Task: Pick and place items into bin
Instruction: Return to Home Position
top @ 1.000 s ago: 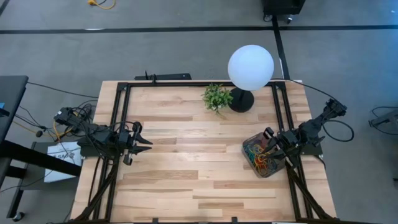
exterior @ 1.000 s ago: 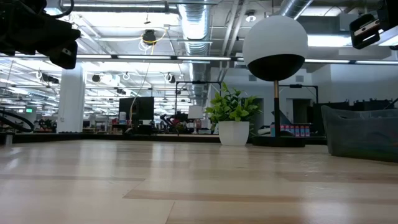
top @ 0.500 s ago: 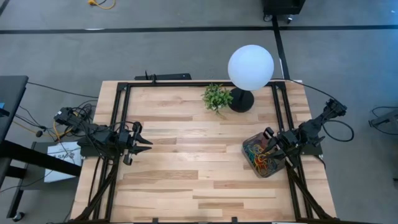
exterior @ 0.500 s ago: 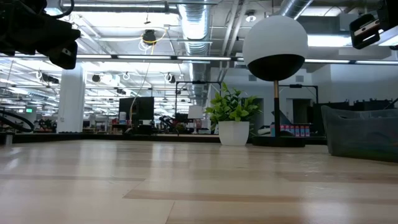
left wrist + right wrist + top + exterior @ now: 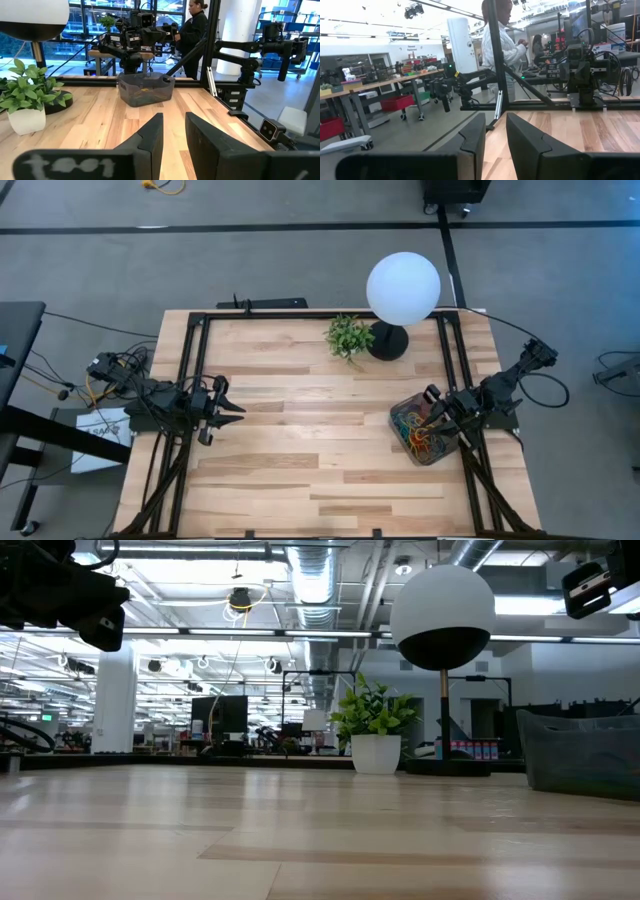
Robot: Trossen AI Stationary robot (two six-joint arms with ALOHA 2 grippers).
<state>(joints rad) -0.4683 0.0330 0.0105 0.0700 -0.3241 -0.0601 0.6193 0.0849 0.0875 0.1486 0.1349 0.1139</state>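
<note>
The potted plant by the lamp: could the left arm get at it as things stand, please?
Probably yes: only bare table lies between the left gripper and the potted plant; the lamp base stands on its other side.

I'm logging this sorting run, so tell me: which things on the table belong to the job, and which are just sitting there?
Part of the job:
rubber bands, heaped in the bin
bin
left gripper, empty
right gripper, empty

Just sitting there:
potted plant
globe lamp
</note>
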